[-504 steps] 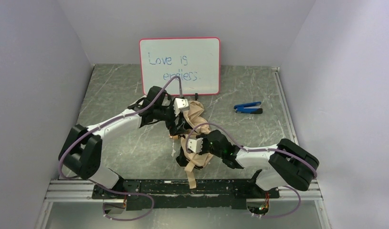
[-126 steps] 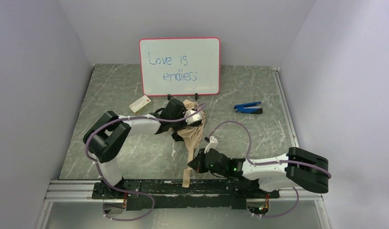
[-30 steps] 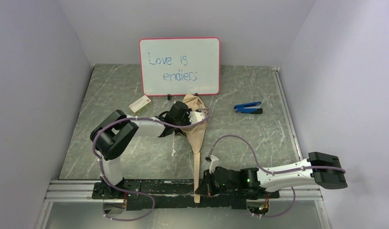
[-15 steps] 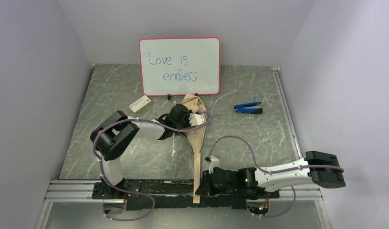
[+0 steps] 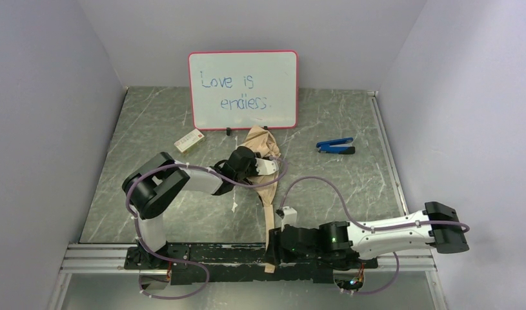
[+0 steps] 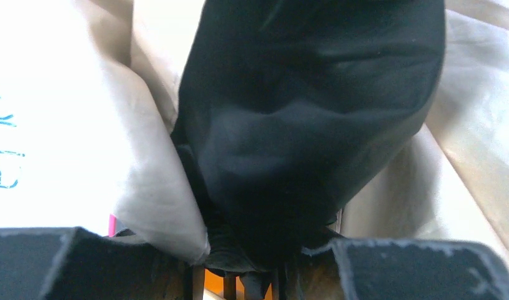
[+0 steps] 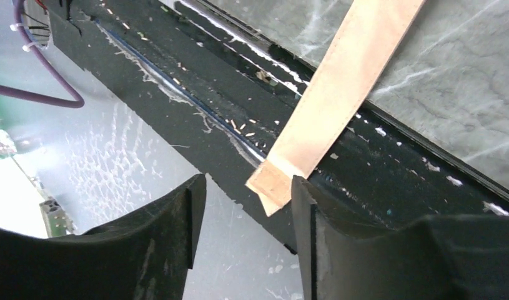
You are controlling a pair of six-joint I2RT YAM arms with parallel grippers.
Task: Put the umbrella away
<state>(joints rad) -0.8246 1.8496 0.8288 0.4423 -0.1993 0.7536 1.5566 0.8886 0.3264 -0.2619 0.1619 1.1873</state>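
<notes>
The umbrella (image 5: 260,141) is a folded tan and black bundle lying below the whiteboard. Its long tan strap (image 5: 267,213) runs toward the near edge. My left gripper (image 5: 266,166) is shut on the bundle; in the left wrist view black lining and tan fabric (image 6: 301,125) fill the space between its fingers (image 6: 401,269). My right gripper (image 5: 273,250) hovers low over the near rail and is open. In the right wrist view the strap's end (image 7: 273,182) lies loose between the spread fingers (image 7: 177,212), over the black rail.
A whiteboard (image 5: 242,90) stands at the back. A small white-red box (image 5: 189,140) lies to its lower left, and a blue-black clip tool (image 5: 335,146) lies to the right. The black mounting rail (image 5: 208,253) runs along the near edge.
My right gripper has opened and let go of the strap's end, which now hangs slack. The left gripper has moved lower and closed on the bundle.
</notes>
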